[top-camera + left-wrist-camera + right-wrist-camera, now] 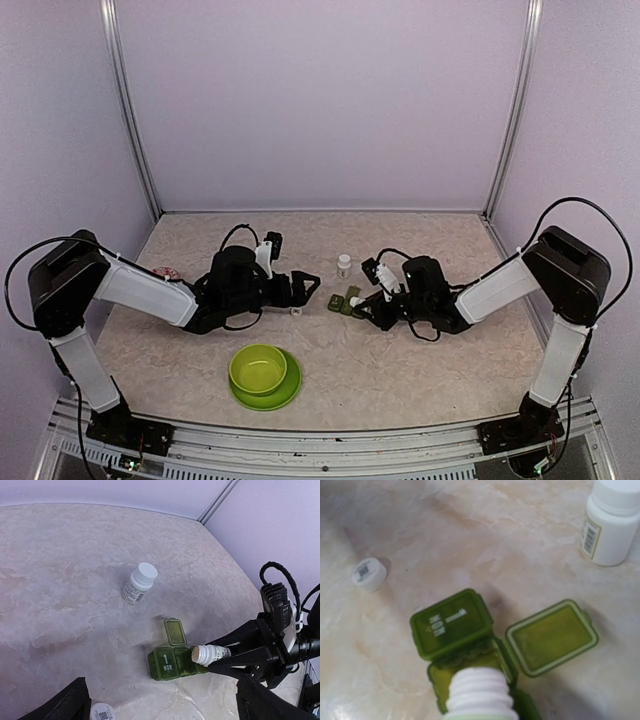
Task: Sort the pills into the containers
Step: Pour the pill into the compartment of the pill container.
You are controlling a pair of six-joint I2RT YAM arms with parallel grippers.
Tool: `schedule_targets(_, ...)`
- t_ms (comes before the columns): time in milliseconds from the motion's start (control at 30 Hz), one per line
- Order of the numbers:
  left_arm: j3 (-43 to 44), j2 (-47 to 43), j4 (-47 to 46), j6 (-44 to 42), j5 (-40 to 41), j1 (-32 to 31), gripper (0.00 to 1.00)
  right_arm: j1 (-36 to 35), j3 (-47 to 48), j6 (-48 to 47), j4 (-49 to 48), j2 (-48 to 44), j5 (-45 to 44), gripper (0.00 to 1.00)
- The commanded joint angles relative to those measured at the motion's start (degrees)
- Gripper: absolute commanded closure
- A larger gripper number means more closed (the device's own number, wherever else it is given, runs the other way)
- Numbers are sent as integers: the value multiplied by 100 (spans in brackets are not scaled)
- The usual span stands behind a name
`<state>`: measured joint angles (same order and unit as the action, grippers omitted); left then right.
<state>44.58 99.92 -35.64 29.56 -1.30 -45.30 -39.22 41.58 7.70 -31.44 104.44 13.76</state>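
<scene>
left wrist view: right claw clenched on uncapped bottle, mouth tipped down over pill box right below its tips, one lid flipped open. left claw spread wide, loose cap beside one finger.

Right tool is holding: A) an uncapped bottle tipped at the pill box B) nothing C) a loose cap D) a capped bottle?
A: the right tool grips an uncapped bottle, its mouth at the open compartment of the pill box; a loose cap lies apart.
</scene>
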Motion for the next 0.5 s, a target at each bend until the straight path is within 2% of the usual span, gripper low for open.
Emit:
schedule_targets(0, -15, 64, -154, 19, -68, 39, 1, -42, 142, -159, 317, -139, -125, 93)
schedule_targets(467, -15, 89, -163, 41, -69, 39, 1, -125, 268, -404, 653, -135, -168, 93)
